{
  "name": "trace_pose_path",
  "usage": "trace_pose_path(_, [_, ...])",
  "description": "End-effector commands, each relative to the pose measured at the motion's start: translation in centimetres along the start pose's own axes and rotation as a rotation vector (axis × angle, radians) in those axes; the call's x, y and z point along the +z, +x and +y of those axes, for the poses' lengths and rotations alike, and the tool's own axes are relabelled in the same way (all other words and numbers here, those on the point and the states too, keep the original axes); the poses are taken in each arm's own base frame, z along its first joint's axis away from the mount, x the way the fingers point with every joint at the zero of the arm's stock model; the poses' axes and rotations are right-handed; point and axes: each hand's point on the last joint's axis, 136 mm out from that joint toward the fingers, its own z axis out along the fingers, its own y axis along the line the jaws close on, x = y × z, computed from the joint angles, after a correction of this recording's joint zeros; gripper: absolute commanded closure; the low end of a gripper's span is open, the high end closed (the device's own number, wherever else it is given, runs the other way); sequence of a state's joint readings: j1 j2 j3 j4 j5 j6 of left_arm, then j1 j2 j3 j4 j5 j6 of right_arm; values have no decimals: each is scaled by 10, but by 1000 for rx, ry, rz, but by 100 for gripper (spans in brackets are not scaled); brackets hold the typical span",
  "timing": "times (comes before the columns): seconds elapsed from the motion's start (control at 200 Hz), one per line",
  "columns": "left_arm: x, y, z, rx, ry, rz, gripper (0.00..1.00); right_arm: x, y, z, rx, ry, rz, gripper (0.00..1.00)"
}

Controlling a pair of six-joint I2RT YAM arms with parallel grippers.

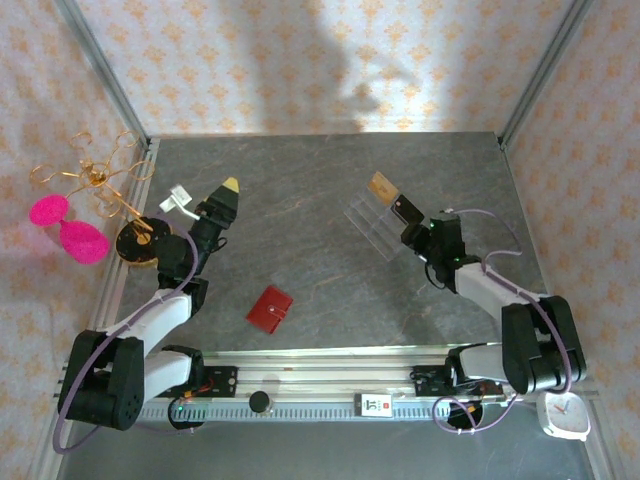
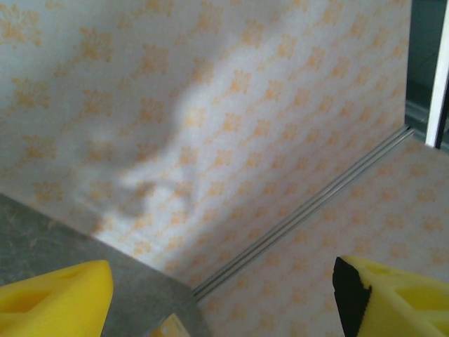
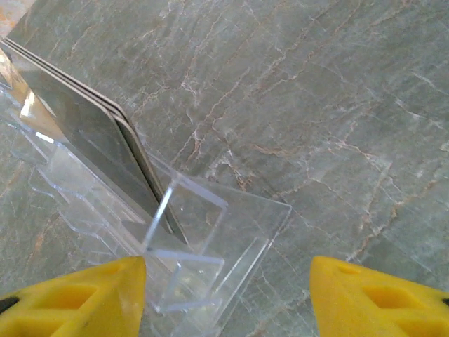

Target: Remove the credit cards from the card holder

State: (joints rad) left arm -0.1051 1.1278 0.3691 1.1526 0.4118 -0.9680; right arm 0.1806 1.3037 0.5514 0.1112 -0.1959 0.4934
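Your left hand [image 1: 228, 188] is over the back-left part of the desk [image 1: 320, 270], its yellow tip pointing toward the far side. In its wrist view the two fingers [image 2: 56, 298] stand spread wide with nothing between them. Beyond them you see the patterned wall [image 2: 210, 105] and a strip of the desk's corner. A white thing [image 1: 178, 197] lies just beside that hand near the desk's left edge; you cannot tell what it is.

Your right hand [image 1: 414, 228] is at the near end of the stand [image 1: 368, 225], a clear acrylic one on the back-right of the desk. Its fingers [image 3: 379, 298] are spread too, and a corner of the stand lies in the gap between them. The finger on the left of that wrist view is just beside the acrylic; you cannot tell whether it touches. That hand pinches nothing. A gold card [image 1: 381, 186] and a black card [image 1: 404, 208] stand tilted in the stand. Close up, you see cards leaning together in one slot.

The wallet [image 1: 270, 308] lies folded shut and flat on the desk near the front. It is between the two arms, nearer your left arm, and well apart from both hands. You cannot tell whether the credit cards are inside it.
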Motion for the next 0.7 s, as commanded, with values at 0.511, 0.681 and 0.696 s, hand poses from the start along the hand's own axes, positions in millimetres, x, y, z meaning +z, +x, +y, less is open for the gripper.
trace_pose_path(0.511, [11, 27, -7, 53, 25, 137, 31, 31, -12, 12, -64, 16, 17, 46])
trace_pose_path(0.681, [11, 29, -7, 51, 20, 148, 32, 36, -10, 12, -108, 26, 45, 59])
trace_pose_path(0.696, [11, 29, -8, 51, 21, 149, 32, 36, -10, 12, -115, 23, 46, 60])
